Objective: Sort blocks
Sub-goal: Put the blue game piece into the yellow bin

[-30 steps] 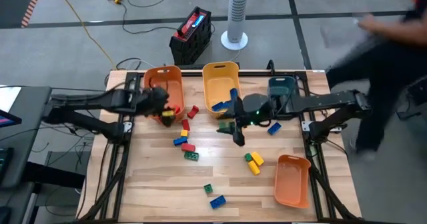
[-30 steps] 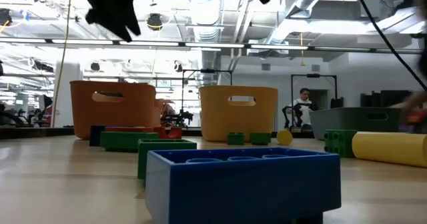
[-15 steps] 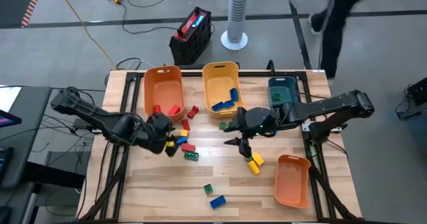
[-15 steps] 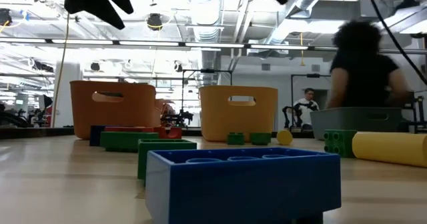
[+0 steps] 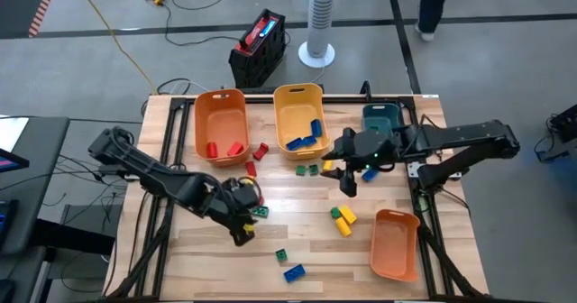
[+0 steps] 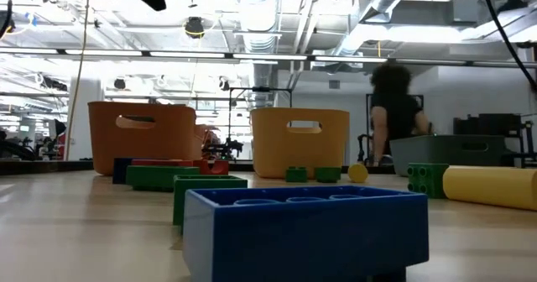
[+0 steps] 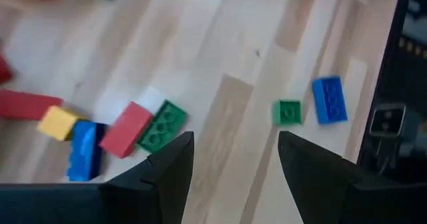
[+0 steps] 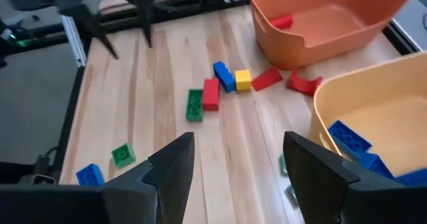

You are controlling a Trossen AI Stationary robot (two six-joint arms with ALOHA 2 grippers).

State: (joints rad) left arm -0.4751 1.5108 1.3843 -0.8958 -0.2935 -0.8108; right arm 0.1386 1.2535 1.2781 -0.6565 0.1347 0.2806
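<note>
You have reds in the orange bin and blues in the yellow bin beside it; most blocks lie loose before them. Left gripper and right gripper gape, empty.

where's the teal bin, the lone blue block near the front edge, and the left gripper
teal bin point(image 5: 382, 120), high view, on its rim.
blue block point(image 5: 294, 272), high view, on its upturned hollow underside.
left gripper point(image 5: 242, 235), high view, midway between its open fingertips.

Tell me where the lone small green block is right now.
In the high view the small green block lies near the table's front edge, just above the blue block, ahead of the left gripper.
</note>
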